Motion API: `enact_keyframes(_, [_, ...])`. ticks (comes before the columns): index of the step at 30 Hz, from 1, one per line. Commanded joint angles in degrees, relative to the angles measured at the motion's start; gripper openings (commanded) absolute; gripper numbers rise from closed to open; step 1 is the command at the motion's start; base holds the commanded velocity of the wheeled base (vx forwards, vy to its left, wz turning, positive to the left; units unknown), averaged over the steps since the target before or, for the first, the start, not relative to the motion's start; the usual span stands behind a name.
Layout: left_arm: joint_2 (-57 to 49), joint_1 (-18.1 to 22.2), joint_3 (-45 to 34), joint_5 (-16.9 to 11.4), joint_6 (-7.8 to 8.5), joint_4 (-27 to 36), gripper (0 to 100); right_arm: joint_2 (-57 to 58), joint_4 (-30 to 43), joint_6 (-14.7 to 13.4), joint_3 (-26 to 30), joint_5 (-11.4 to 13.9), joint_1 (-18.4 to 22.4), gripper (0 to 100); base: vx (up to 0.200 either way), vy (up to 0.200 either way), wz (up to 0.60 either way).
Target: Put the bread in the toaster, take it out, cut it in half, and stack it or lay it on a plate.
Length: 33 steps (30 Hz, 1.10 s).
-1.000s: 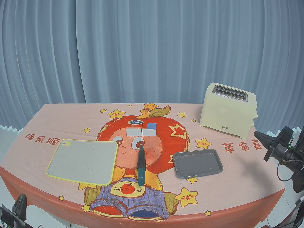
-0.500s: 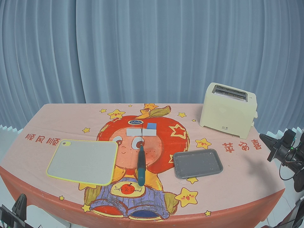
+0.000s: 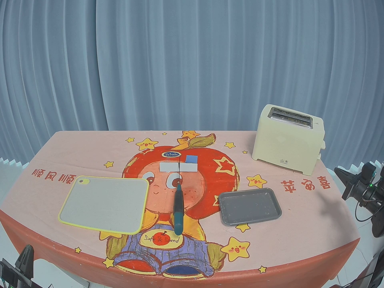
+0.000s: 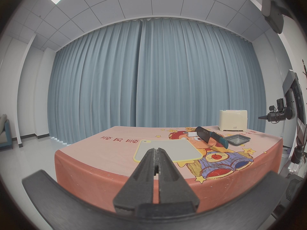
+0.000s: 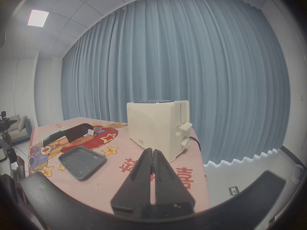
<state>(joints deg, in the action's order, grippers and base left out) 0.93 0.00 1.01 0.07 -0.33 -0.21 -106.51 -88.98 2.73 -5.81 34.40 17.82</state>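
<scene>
Desk [image 3: 304, 229]: curved along its near edge and draped in a pink cloth printed with an apple-headed cartoon figure and stars.
Toaster [image 3: 288, 141]: cream, upright at the far right of the desk, slots facing up. I cannot tell whether bread sits inside them.
Cutting board [image 3: 105, 205]: grey with a yellow rim, flat at the near left.
Plate [image 3: 250, 207]: a dark grey rectangular tray at the near right, nearer than the toaster and apart from it.
Right tool [image 5: 152, 150]: I hold it off the desk's right edge, pointed toward the toaster's lever side. Its fingers are pressed together with nothing between them.
Left tool [image 4: 157, 150]: I hold it low, off the near left corner, facing the cutting board across the desk's edge. Its fingers are together too, gripping nothing.
Knife [image 3: 178, 211]: in the middle, between board and plate, with the teal handle toward the near edge and the blade running far.
White block [image 3: 170, 167]: under the blade's far end.
Blue block [image 3: 192, 159]: just beside the white one, on its far right.
</scene>
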Motion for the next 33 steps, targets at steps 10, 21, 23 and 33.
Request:
enact_keyframes(10, [-0.9, 0.0, -1.0, 0.0, -0.02, -0.1, 0, -2.1, -0.5, 0.1, -2.0, -0.1, 2.1, 0, 0.0, 0.0, 0.0])
enact_keyframes(21, [-0.9, 0.0, -1.0, 0.0, -0.02, 0.0, 0, -4.2, -0.5, 0.0, -2.1, 0.0, 2.1, 0, 0.0, 0.0, 0.0])
enact_keyframes(23, [-0.9, 0.0, -1.0, 0.0, -0.02, -0.1, 0, -5.0, -0.5, 0.0, -2.4, 0.0, 2.2, 0, 0.0, 0.0, 0.0])
enact_keyframes(33, [-0.9, 0.0, -1.0, 0.0, -0.02, 0.0, 0, -9.2, -0.5, 0.5, -4.9, 1.7, 2.8, 0, 0.0, 0.0, 0.0])
